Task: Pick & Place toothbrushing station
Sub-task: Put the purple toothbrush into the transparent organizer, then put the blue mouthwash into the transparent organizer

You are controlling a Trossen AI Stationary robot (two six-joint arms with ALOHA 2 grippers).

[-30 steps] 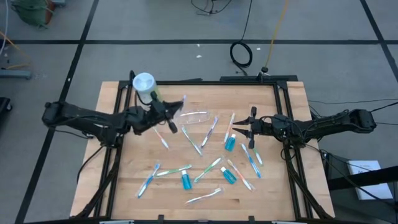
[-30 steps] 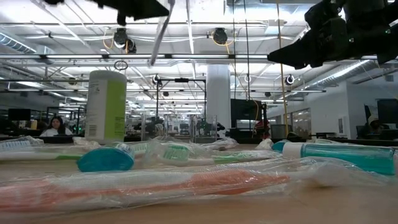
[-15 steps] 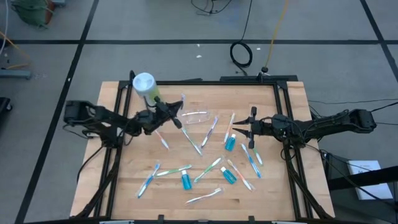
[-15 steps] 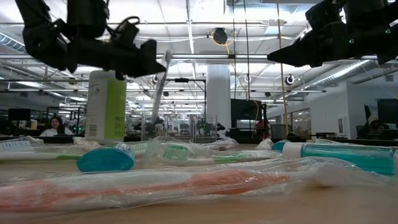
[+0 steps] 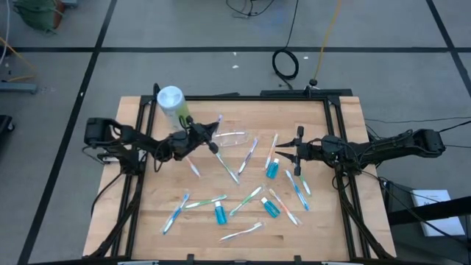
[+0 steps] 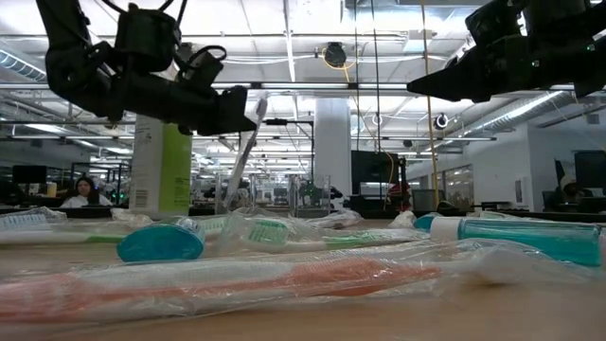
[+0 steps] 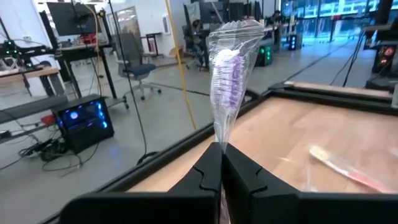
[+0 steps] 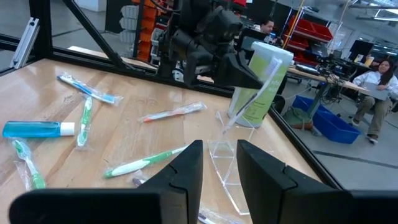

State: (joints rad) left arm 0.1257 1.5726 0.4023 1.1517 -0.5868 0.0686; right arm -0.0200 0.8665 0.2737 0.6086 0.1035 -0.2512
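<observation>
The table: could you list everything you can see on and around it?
Table: one, light wood, black frame.
Green canister: one, white lid, upright at the far left corner.
Clear container: one, see-through, long, near the table's middle.
Loose toothbrushes: roughly ten, wrapped, blue, green, white and orange, scattered over the table.
Tubes: three, blue with white caps, among the brushes.
Held toothbrush: one, wrapped, purple bristles, lifted off the table.
Cable coil: one, black, on the floor beyond the table.
Person: seated in the room behind.
Left gripper: shut on the held toothbrush, beside the clear container.
Right gripper: open, empty, above the table's right half.
</observation>
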